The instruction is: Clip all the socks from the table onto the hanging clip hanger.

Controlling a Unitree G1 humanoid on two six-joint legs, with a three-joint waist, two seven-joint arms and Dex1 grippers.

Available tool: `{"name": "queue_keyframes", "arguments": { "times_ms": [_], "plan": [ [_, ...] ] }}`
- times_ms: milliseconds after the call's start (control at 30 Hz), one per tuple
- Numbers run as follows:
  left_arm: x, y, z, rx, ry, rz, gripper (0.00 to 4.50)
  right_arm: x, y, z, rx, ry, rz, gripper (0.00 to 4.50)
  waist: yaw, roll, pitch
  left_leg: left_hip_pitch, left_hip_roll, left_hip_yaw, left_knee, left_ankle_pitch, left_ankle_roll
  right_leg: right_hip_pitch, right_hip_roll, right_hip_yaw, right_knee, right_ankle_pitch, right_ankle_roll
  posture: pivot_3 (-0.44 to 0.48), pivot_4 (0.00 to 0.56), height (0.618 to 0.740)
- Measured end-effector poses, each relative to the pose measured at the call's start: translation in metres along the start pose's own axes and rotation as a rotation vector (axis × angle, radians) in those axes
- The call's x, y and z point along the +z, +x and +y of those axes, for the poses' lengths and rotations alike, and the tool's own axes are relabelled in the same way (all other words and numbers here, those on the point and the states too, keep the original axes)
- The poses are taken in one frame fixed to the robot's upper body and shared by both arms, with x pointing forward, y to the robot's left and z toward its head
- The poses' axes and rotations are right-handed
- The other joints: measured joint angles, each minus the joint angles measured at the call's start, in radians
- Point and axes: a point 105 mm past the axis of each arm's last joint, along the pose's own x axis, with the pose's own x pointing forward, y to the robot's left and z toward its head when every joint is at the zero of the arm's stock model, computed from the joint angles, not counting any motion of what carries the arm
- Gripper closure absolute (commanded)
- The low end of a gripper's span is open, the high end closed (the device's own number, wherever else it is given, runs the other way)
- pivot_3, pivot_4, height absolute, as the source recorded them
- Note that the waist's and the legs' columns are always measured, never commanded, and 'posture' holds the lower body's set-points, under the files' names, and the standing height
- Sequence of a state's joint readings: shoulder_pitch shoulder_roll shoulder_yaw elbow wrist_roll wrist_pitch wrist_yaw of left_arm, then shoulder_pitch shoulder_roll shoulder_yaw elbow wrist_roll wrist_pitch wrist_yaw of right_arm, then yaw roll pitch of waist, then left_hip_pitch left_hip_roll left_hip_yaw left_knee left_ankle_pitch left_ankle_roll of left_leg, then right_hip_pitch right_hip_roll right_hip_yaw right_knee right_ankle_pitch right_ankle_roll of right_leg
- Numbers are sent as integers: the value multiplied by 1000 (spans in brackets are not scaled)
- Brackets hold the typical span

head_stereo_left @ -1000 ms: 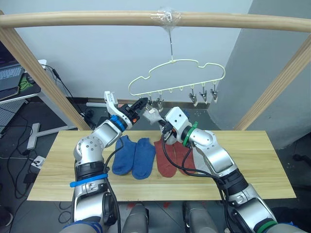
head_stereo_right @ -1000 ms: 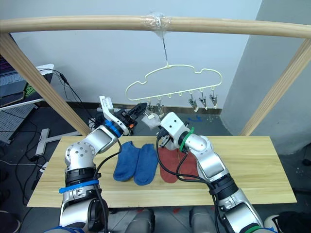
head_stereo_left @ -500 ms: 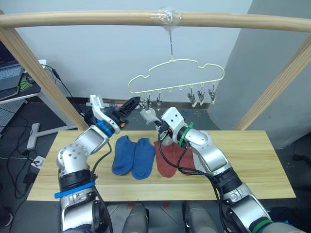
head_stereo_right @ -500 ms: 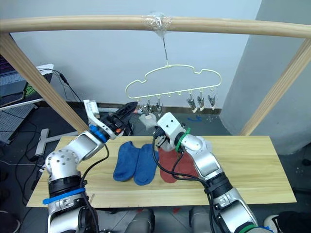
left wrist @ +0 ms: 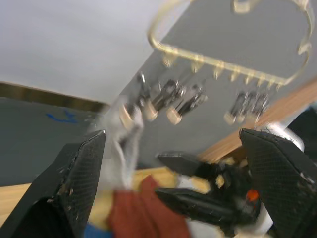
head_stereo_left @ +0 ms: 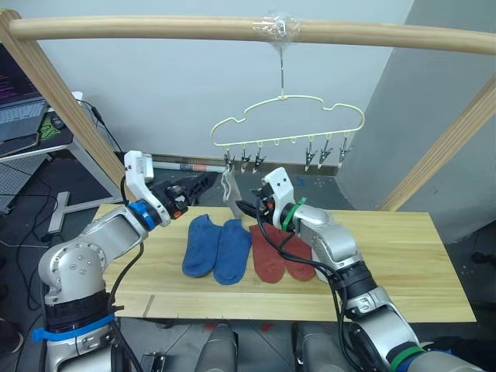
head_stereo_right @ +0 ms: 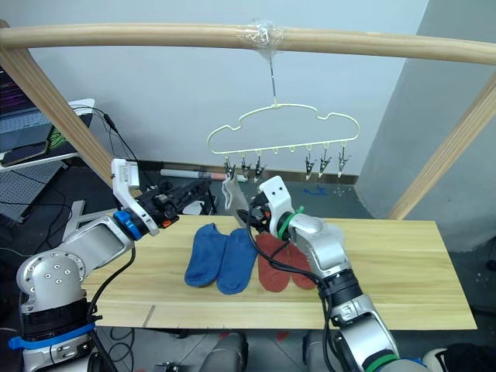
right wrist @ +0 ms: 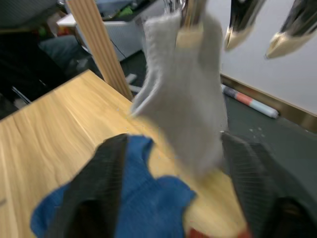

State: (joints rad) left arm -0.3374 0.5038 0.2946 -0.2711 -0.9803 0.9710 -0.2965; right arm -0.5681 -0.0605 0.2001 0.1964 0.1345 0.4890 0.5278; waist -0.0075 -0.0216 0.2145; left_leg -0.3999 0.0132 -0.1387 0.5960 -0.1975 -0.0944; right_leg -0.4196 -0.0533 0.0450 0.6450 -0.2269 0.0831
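Note:
The pale yellow clip hanger (head_stereo_left: pixel 287 122) hangs from the wooden pole. A light grey sock (head_stereo_left: pixel 229 186) dangles from its leftmost clip, seen close up in the right wrist view (right wrist: pixel 185 106). On the table (head_stereo_left: pixel 403 263) lie two blue socks (head_stereo_left: pixel 213 246) and two rust-red socks (head_stereo_left: pixel 279 260) side by side. My right gripper (head_stereo_left: pixel 244 208) stands open just beside the grey sock's lower end, holding nothing. My left gripper (head_stereo_left: pixel 203 184) is open, a short way left of the hanging sock, its fingers (left wrist: pixel 74 183) spread wide.
A round wooden pole frame (head_stereo_left: pixel 155 29) spans overhead, with slanted legs at both sides of the table. A desk with a laptop (head_stereo_left: pixel 19 116) stands at the far left. Another light grey sock lies just right of the red socks.
Both grippers have opened. The right one has let go of the grey sock, which now hangs from the clip. My left arm has drawn back to the left, away from the hanger.

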Motion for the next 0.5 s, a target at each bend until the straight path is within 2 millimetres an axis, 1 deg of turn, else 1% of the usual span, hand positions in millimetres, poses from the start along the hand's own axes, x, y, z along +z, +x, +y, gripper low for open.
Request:
{"name": "queue_keyframes", "arguments": {
  "times_ms": [33, 133, 167, 200, 267, 333, 400, 433, 500],
  "plan": [
    [-5, 4, 0, 8, 15, 1, 0, -6, -6, -5, -14, -15, 19, 50, 3, 0, 0, 0, 0, 0, 0, 0, 0, 0, 0, 0, 0, 0, 0, 134, 181, 740],
    [-9, 12, 0, 31, 60, -14, 0, -15, -18, -14, -35, -54, 52, 50, 5, 0, 0, -1, 0, 0, 0, 0, 0, 0, 0, 0, 0, 0, 0, 113, 178, 740],
    [-8, 15, -1, 45, 97, -37, 0, -14, -26, -18, -44, -82, 54, 50, 5, 0, 0, -1, 0, 1, 0, 0, 0, -1, 0, 0, 0, 0, 0, 113, 178, 740],
    [-7, 19, -2, 52, 134, -59, 0, -11, -32, -20, -45, -103, 48, 50, 5, 0, 0, -1, 0, 1, 0, 0, 0, -1, 0, 1, 0, -2, 2, 113, 178, 740],
    [-10, 25, -5, 52, 204, -71, 393, -2, -39, -22, -47, -131, 23, 0, 4, 0, 0, -1, 0, 1, 0, 0, 0, -1, 0, 1, -1, -2, 3, 86, 174, 740],
    [-14, 37, -16, 50, 313, -133, 898, 12, -57, -26, -43, -167, -14, 0, 6, 0, 0, -1, 0, 2, 0, 0, 0, 0, 0, 1, -1, -2, 3, 75, 172, 740],
    [-23, 48, -23, 48, 403, -153, 1473, 27, -72, -29, -40, -206, -46, 0, 8, 0, 0, -1, 0, 2, 0, 0, 0, 0, 0, 2, -2, -2, 3, 64, 171, 740],
    [-28, 52, -25, 48, 445, -152, 1473, 34, -78, -29, -33, -230, -59, 0, 7, 0, 0, -1, 0, 2, 0, 0, 0, 0, 0, 1, -2, -2, 3, 64, 171, 740],
    [-33, 59, -27, 67, 481, -165, 1473, 41, -86, -27, -10, -258, -70, 0, 6, 0, 0, -1, 0, 2, 0, 0, 0, 0, 0, 1, -1, -2, 3, 52, 168, 740]
  ]
}}
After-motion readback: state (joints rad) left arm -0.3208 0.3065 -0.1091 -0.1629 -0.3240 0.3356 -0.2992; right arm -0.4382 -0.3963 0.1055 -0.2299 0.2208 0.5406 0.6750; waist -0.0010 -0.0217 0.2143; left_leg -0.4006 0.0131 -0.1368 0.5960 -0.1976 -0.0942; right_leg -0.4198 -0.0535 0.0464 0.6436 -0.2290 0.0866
